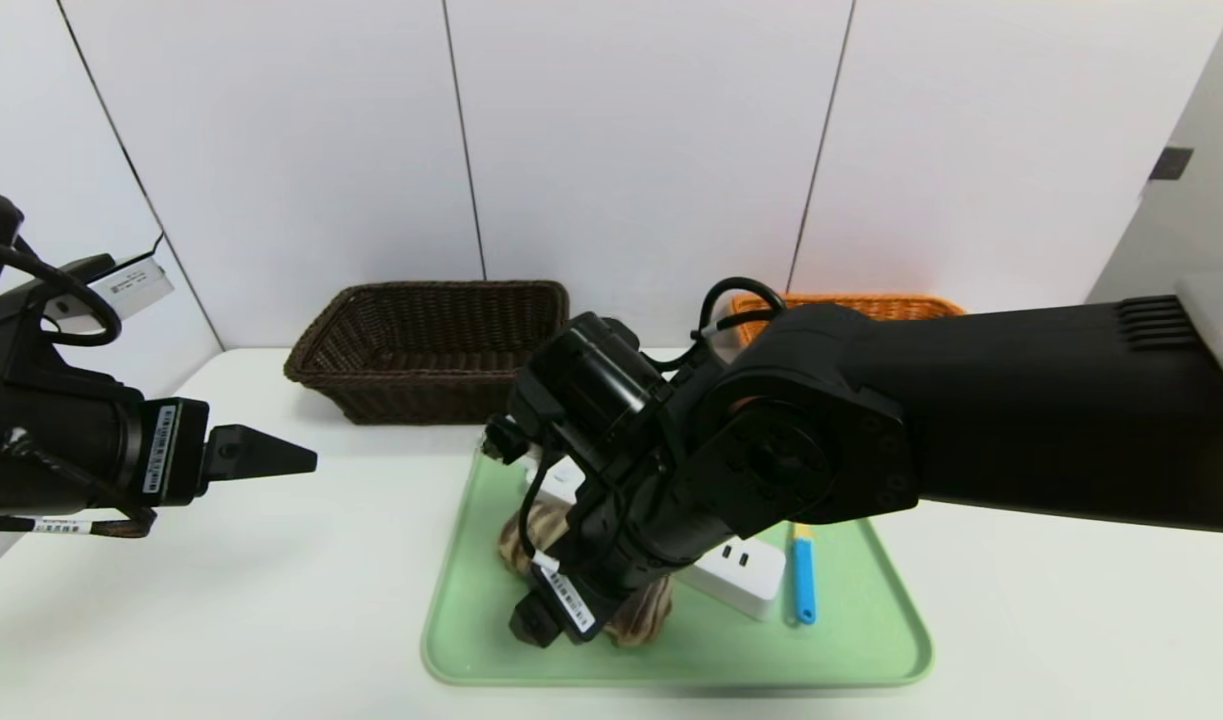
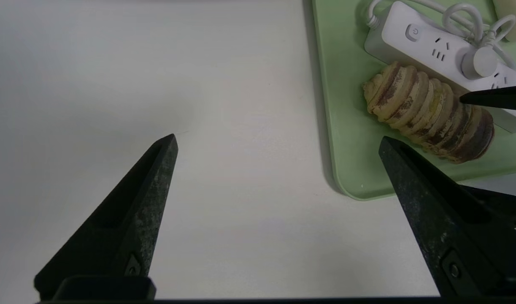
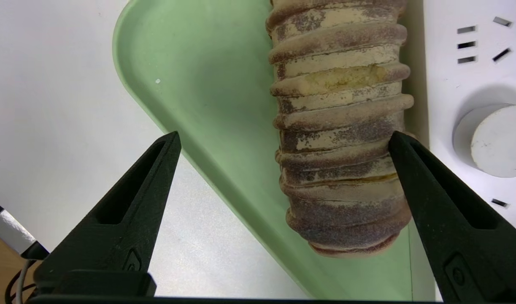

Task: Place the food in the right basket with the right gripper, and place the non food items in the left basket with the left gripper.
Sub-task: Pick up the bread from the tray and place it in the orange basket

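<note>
The right pincer (image 3: 283,139) hangs wide open over the green tray (image 3: 207,84), the striped loaf (image 3: 342,126) lying between its tips, one tip just beside the loaf's flank. The left pincer (image 2: 279,139) waits wide open over the bare surface (image 2: 220,84), well apart.

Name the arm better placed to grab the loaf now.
Right. The right gripper hangs open astride the loaf on the tray; the left gripper hovers open over bare table.

You can't read any wording here. The barcode stickers (image 1: 160,448) on the left arm and those (image 1: 572,600) on the right arm are too small to make out. The power strip (image 2: 435,46) shows only a power symbol (image 2: 414,31) on its button.
</note>
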Controlling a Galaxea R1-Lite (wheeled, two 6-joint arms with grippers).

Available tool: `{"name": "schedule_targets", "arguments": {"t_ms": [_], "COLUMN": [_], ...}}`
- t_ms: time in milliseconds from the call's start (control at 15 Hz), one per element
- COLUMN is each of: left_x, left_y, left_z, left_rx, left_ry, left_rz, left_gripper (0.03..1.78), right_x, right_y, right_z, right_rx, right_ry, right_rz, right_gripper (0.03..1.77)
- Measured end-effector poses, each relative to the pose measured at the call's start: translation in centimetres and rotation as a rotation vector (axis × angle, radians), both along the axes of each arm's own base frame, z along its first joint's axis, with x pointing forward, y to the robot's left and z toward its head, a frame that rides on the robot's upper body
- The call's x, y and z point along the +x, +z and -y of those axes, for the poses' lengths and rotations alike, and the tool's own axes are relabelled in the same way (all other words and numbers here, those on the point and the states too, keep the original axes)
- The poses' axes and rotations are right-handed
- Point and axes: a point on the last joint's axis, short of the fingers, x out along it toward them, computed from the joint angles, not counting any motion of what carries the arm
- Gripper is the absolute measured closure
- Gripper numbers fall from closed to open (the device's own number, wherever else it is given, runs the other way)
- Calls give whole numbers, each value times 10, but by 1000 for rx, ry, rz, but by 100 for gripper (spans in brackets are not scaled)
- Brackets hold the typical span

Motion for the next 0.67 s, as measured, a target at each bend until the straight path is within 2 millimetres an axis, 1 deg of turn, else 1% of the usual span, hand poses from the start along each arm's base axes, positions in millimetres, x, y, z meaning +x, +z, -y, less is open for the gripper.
{"name": "schedule_targets", "arguments": {"t_ms": [400,667], "left_x": [0,0], "left_y": [-1,-2], "left_z": [0,0], "left_rx": [-1,-1], "left_ry": [-1,-2], "left_rz": [-6,-9], "left_gripper": [12,12], "right_x": [1,3], "right_y": [5,0], "right_z": [6,5], "right_rx": [1,-8], "right_ry": [-10,-11], "right_rz": [-6,-15], "right_gripper": [10,10]}}
